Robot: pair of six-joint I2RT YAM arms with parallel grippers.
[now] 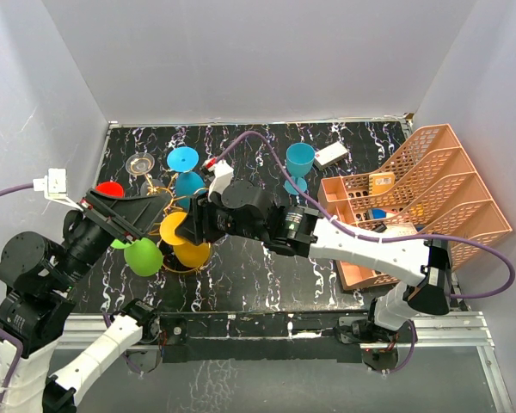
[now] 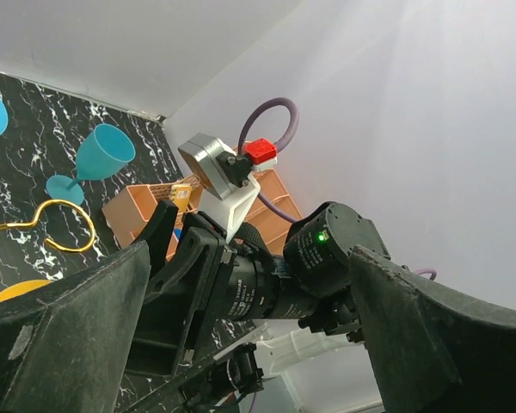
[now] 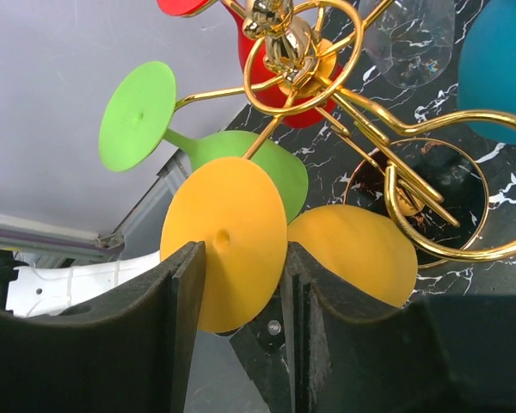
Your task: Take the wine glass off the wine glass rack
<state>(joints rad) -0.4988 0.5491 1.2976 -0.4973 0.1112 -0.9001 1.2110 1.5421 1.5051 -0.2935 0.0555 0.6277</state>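
The gold wire wine glass rack [image 1: 159,186] [image 3: 285,53] stands at the left of the black marble table and carries several coloured glasses. A yellow wine glass [image 1: 192,253] hangs from it on the near side. Its round foot [image 3: 228,232] sits between the fingers of my right gripper [image 1: 187,225] [image 3: 241,292], both pads still closing on the foot's rim. Its bowl [image 3: 357,254] hangs just right of the fingers. My left gripper [image 1: 159,205] [image 2: 249,344] hovers open beside the rack's left side and holds nothing; through its fingers I see the right arm.
Green [image 1: 143,256], red [image 1: 110,188], blue [image 1: 182,159], teal [image 1: 189,185] and clear [image 1: 141,163] glasses crowd the rack. A teal glass [image 1: 298,163] stands alone mid-table beside a white block [image 1: 330,154]. A peach mesh organiser [image 1: 413,198] fills the right side.
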